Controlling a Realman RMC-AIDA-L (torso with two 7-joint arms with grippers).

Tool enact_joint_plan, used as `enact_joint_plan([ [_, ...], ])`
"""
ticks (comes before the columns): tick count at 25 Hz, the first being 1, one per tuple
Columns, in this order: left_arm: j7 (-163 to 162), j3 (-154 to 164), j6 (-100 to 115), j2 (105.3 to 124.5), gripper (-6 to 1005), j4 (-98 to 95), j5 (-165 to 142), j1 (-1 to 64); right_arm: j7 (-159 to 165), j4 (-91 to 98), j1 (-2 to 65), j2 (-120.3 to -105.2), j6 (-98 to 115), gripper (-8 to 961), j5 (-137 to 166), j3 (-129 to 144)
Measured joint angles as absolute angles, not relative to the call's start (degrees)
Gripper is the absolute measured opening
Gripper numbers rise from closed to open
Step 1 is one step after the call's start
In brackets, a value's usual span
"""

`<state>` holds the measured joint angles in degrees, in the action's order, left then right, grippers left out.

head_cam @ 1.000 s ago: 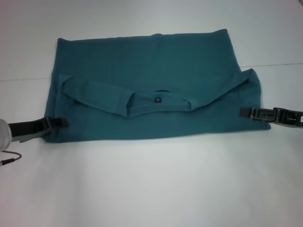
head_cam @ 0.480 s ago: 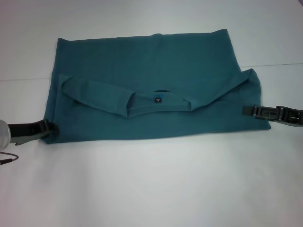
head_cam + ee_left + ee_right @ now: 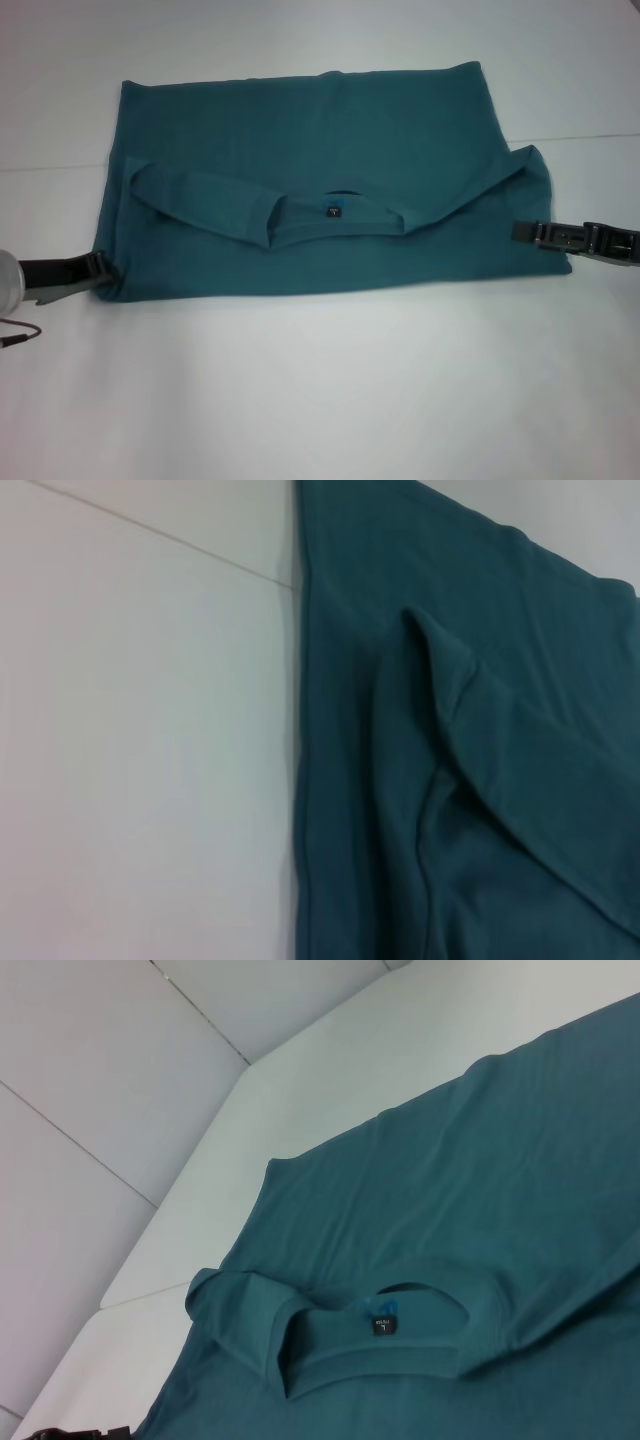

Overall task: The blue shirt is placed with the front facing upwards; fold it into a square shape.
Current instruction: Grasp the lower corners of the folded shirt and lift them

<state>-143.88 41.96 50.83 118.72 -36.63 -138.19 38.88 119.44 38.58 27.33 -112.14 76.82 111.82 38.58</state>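
On the white tabletop (image 3: 320, 400) lies one teal-blue cotton shirt (image 3: 320, 180), folded into a wide band, collar up. Our left gripper (image 3: 98, 270) and right gripper (image 3: 520, 232) sit at its near side edges; we cannot tell their fingers' state. Next, probably a crosswise fold.

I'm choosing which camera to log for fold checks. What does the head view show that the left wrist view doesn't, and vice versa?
Of the two, only the head view shows the collar's small dark label, the left gripper and right gripper at the shirt's two side edges.

Only the left wrist view shows the folded sleeve's creases up close.

Both show the teal-blue cotton T-shirt on the white table.
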Motion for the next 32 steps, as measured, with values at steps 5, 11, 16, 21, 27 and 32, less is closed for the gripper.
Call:
enact_joint_plan([
  [5, -143.55, 40.92, 53.87, 118.10, 1, -37.43, -135.01, 38.38, 119.44, 38.58, 27.34, -112.14, 76.82, 795, 111.79, 38.58],
  [11, -140.03, 33.85, 61.26, 116.68, 31, -37.52, -128.97, 37.10, 119.44, 38.58, 27.28, -112.14, 76.82, 795, 111.82, 38.58],
  [16, -139.80, 33.03, 61.50, 116.54, 56, -37.25, -129.23, 36.68, 119.44, 38.58, 27.46, -112.15, 76.82, 795, 111.85, 38.58],
  [21, -139.51, 33.09, 61.34, 116.54, 81, -37.08, -129.27, 36.65, 119.44, 38.58, 27.77, -112.20, 76.82, 795, 112.11, 38.58],
  [27, -139.85, 33.00, 61.02, 116.45, 112, -37.10, -129.53, 36.53, 119.44, 38.58, 27.67, -112.24, 76.82, 795, 112.14, 38.58],
  [32, -144.19, 32.48, 61.15, 116.08, 137, -38.39, -131.39, 35.81, 119.44, 38.58, 27.66, -112.20, 76.92, 794, 112.07, 38.58],
])
